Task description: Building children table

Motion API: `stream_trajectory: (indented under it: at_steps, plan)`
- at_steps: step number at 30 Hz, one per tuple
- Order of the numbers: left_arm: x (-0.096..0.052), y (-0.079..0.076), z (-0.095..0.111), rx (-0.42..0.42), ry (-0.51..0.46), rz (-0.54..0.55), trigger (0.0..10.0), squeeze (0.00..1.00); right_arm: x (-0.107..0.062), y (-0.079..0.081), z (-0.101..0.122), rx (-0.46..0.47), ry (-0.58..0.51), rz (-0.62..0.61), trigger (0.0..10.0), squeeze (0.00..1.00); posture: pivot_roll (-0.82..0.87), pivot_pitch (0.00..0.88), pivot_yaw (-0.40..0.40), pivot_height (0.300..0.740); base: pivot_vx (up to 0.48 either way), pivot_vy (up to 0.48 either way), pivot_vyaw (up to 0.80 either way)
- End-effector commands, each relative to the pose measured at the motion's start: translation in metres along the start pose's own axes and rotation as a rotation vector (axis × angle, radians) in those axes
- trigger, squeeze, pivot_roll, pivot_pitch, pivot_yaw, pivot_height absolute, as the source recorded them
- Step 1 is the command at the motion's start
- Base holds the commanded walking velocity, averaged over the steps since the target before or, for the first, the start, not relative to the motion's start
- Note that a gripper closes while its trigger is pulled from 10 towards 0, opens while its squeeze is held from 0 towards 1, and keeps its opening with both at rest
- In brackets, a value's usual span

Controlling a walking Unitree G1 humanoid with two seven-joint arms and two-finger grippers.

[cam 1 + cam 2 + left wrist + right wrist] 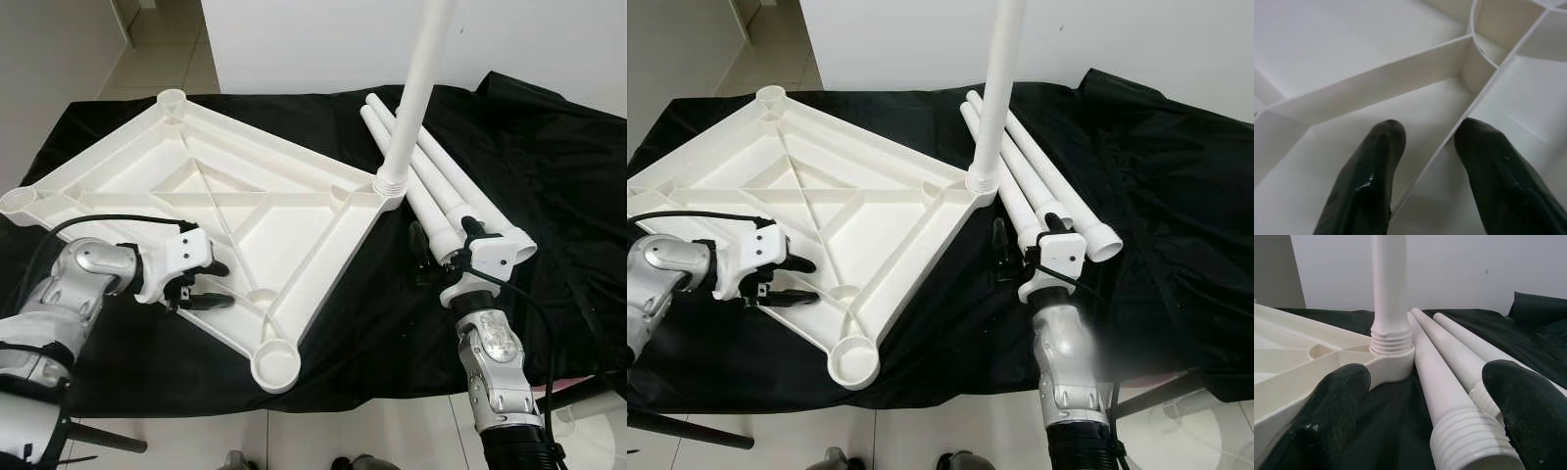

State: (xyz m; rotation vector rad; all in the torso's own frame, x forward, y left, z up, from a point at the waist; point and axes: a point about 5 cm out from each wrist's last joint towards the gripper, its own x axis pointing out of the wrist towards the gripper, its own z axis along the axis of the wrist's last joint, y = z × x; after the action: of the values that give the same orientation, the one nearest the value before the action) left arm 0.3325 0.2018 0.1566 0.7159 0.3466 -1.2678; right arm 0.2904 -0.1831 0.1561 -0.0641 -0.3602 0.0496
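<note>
The white table top (294, 211) lies upside down on a black cloth, ribs facing up. One white leg (416, 88) stands upright, screwed into the right corner socket (388, 186). Three loose legs (431, 176) lie side by side on the cloth just right of it, threaded ends toward me. My left gripper (220, 284) is open at the near-left edge of the top, its fingers (1371, 171) astride a thin rib (1449, 142). My right gripper (1430, 382) is open at the loose legs' threaded ends (1469, 440), one finger on either side of the leftmost one.
Corner sockets stand without legs at the near corner (276, 364), the far corner (171, 98) and the left corner (18, 201). The black cloth (549, 166) covers the work surface to its front edge. Tiled floor (323, 441) lies below; a white wall stands behind.
</note>
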Motion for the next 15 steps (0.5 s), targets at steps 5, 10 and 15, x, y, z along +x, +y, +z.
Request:
stream_trajectory:
  at_steps: [5, 10, 15]
  plan:
    - [0.0006, -0.0084, -0.0226, -0.080, 0.064, -0.007, 0.0, 0.00, -0.0049, 0.0015, -0.0059, 0.003, 0.027, -0.006, 10.0, 0.00, -0.04, 0.141, 0.052, 0.740, 0.000, 0.000, 0.00]
    - [0.0032, -0.0093, -0.0197, -0.066, 0.036, -0.027, 10.0, 0.00, -0.0052, 0.0030, -0.0070, 0.005, 0.030, -0.007, 10.0, 0.00, -0.04, 0.141, 0.055, 0.740, 0.000, 0.000, 0.00]
    - [0.0077, -0.0121, -0.0160, -0.065, -0.029, -0.057, 10.0, 1.00, -0.0053, 0.0049, -0.0081, 0.010, 0.033, -0.007, 10.0, 0.00, -0.04, 0.140, 0.054, 0.740, 0.000, 0.000, 0.00]
